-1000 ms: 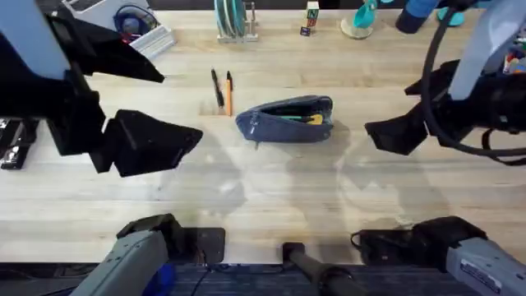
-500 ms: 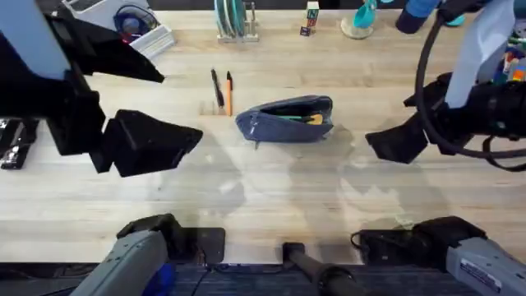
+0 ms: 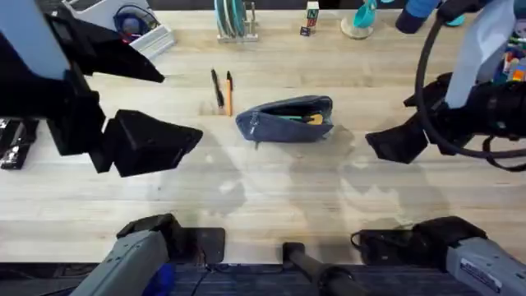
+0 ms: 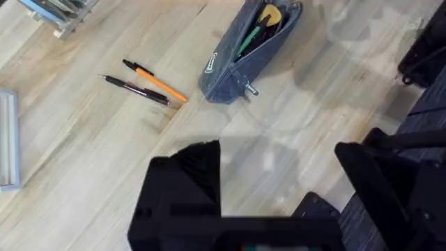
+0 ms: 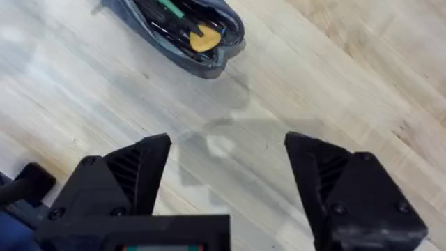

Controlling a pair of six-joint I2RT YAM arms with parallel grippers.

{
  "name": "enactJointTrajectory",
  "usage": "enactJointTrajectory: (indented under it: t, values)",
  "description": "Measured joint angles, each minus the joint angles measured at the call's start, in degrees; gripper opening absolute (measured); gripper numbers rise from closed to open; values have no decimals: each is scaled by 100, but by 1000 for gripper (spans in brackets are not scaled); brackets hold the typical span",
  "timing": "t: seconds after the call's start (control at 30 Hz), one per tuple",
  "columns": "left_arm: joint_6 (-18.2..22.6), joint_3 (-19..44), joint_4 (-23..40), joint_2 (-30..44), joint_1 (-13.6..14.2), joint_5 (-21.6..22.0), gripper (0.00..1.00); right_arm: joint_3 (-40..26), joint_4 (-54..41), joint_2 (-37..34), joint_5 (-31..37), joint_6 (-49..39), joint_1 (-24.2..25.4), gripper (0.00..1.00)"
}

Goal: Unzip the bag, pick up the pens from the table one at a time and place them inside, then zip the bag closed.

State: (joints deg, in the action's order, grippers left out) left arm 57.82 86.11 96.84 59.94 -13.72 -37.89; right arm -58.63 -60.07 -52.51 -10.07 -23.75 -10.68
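Both my pincers (image 4: pixel 279 181) (image 5: pixel 226 174) hang open; pens (image 3: pixel 222 90) lie close together, so I risk grabbing both by the unzipped bag (image 3: pixel 286 119).

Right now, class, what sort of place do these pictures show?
Likely a robot lab workbench: a wooden table between two arm bases, with an open pencil pouch, two pens and stationery organisers along the back.

Bag (image 5: pixel 182 31) cut off at right wrist view's edge; contents (image 3: pixel 301 118) too small to identify overhead.
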Motion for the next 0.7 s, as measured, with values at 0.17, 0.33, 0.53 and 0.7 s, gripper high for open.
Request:
enactJointTrajectory:
  t: [0.17, 0.33, 0.53, 0.7]
  values:
    - [0, 0, 0, 0, 0, 4, 993, 0, 0, 0, 0, 0, 0, 997]
    - [0, 0, 0, 0, 0, -3, 995, 0, -2, 0, 0, 0, 0, 997]
    - [0, 0, 0, 0, 0, -576, 993, 0, -4, 0, 0, 0, 0, 997]
    - [-203, 0, -172, 16, 0, -1174, 993, 0, -4, 0, 0, 0, 0, 998]
